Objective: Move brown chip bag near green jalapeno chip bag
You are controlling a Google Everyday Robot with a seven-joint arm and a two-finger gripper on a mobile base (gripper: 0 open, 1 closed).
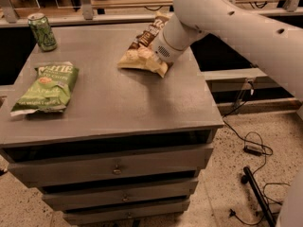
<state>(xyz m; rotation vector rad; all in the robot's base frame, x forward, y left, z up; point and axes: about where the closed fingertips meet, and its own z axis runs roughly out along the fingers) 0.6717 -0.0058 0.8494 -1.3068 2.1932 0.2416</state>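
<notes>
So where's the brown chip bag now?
The brown chip bag lies back right on the cabinet top, at the gripper, across from the green jalapeno chip bag.

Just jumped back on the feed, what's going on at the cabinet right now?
The robot's arm reaches in from the right, and its end effector is at the brown chip bag, which lies toward the back right of the grey cabinet top. The green jalapeno chip bag lies flat on the left side, well apart from the brown one, so the move is not yet done. A green can stands upright at the back left corner.
</notes>
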